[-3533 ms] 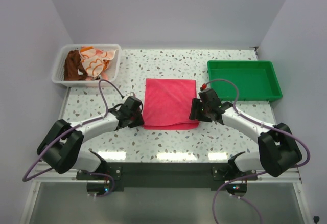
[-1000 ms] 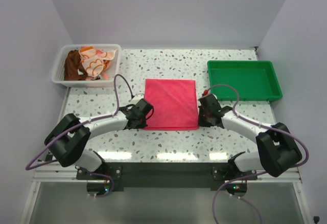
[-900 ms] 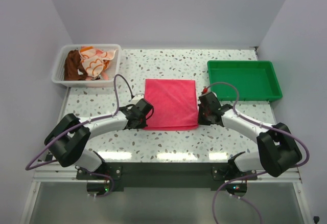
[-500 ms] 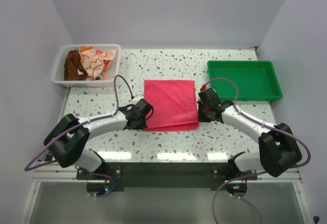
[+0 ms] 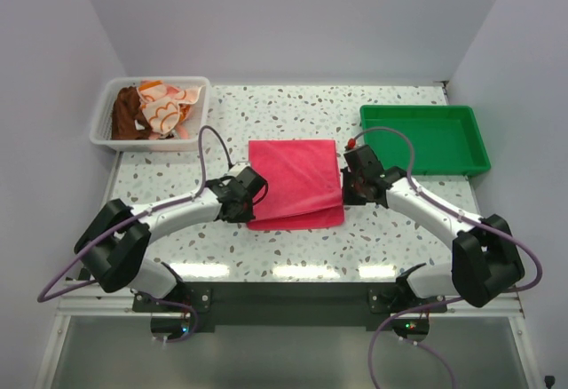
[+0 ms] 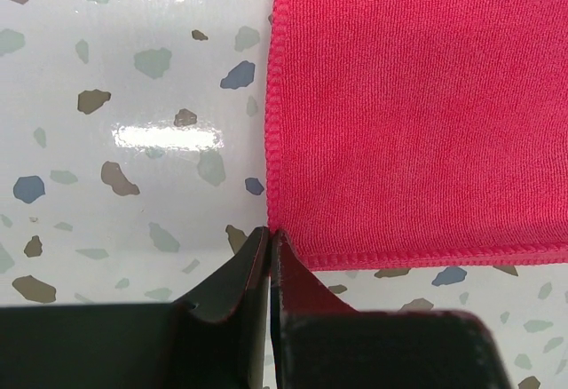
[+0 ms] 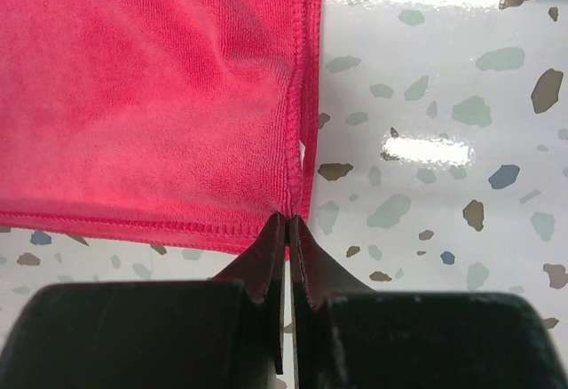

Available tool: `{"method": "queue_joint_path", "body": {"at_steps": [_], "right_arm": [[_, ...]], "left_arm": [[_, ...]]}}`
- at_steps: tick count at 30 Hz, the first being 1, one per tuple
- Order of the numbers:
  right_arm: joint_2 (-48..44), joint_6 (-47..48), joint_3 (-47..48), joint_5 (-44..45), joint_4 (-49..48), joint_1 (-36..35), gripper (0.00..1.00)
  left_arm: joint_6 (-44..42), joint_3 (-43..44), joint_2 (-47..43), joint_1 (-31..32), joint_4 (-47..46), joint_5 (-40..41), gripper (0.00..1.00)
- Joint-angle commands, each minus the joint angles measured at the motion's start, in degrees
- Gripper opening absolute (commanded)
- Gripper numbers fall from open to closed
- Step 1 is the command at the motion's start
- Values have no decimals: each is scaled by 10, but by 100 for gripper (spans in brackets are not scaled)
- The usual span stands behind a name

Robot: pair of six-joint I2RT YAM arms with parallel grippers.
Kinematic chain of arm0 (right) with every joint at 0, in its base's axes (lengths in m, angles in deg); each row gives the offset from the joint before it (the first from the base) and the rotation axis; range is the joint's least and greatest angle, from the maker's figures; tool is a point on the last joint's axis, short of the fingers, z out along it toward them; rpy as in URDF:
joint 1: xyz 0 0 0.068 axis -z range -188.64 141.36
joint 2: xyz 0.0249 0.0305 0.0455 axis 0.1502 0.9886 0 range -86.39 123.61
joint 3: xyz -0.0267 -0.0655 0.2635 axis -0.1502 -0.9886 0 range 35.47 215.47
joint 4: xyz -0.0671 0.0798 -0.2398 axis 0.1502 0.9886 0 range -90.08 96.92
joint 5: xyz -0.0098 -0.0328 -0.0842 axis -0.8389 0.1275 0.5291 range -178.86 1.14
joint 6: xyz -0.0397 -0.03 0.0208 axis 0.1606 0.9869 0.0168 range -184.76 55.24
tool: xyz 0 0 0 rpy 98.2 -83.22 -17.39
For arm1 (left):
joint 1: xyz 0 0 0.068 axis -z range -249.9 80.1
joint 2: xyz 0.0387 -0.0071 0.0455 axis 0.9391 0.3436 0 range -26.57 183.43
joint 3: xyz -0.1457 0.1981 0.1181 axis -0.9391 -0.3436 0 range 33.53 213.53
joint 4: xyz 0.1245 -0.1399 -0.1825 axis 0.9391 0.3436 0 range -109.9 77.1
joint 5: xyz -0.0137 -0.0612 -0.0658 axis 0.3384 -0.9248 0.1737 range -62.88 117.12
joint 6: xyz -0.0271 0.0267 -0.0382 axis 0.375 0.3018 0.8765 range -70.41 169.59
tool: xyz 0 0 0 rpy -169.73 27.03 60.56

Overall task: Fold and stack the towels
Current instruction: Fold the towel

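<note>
Left gripper [image 6: 269, 234] is seen with its jaws pressed together, pinching the near-left corner of the pink towel [image 6: 417, 114]; the stitched hem is run straight into the tips in the left wrist view. Right gripper [image 7: 288, 220] is likewise clamped tight on the near-right corner, where the cloth is puckered and drawn up into the tips and a doubled hem is shown along the right side. In the top view the pink towel is laid mid-table [image 5: 293, 247] between the two arms, with the far edge flat and the near edge slightly raised over a darker band; whether that band is shadow or a second layer cannot be told. Two more towels, a brown towel [image 5: 127, 115] and an orange flowered towel [image 5: 167, 105], are left crumpled in the white mesh basket [image 5: 146, 144] at far left. The green tray [image 5: 424, 172] is set at far right, and no folded towel is seen stacked anywhere. The step in hand is judged to be a fold of the first towel, with both near corners gripped and the lift just begun, so the task is rated early. For the next move, both corners would need to be drawn toward the near edge and laid down at one pace, so that the hems are matched before release. Slip is a risk, since only the very corners are held.
</note>
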Motion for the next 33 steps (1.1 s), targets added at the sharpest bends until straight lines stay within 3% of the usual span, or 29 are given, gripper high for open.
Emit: {"method": "queue_joint_path", "body": {"at_steps": [1,13,17,22,27,33], "right_arm": [[1,9,17,0,9,0,0],[4,24,49,0,28,-1,0],[-43,25,61,-9,62,0,0],[-76,3,-1,-42,51,-1,0],[-71,-30,-89,-49,-7,0,0],[-19,-35,-118,-36,-50,0,0]], "left_arm": [[-10,20,-15,0,27,19,0],[-15,66,-22,0,48,16,0],[-7,84,-64,0,92,21,0],[-3,20,-108,0,60,-24,0],[-8,-28,-71,1,29,-63,0],[-19,-46,-28,1,-6,-78,0]]}}
